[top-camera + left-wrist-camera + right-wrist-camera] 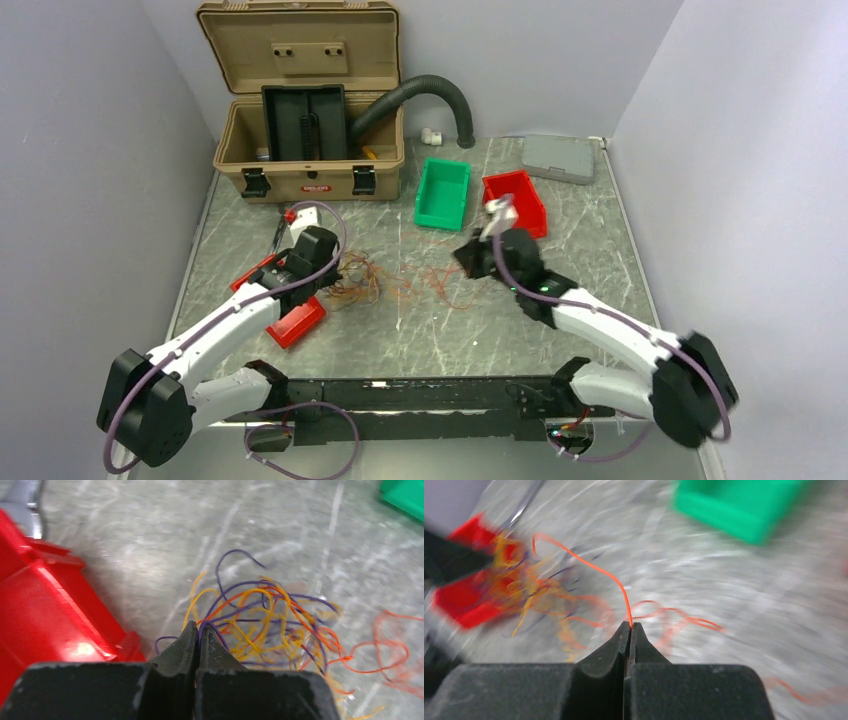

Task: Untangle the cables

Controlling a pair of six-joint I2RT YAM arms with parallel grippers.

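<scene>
Claws (197, 630) (630, 627) 2, 1 cable (589, 565) each

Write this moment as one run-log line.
left gripper: shut on purple cable | right gripper: shut on orange cable | cables: tangled

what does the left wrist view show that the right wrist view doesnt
Only left wrist: the left gripper shut on a purple cable at the tangle's edge. Only right wrist: the right gripper shut on one orange cable arching out of the pile. Both: the cable tangle, a green bin, a red bin, the marble table.
</scene>
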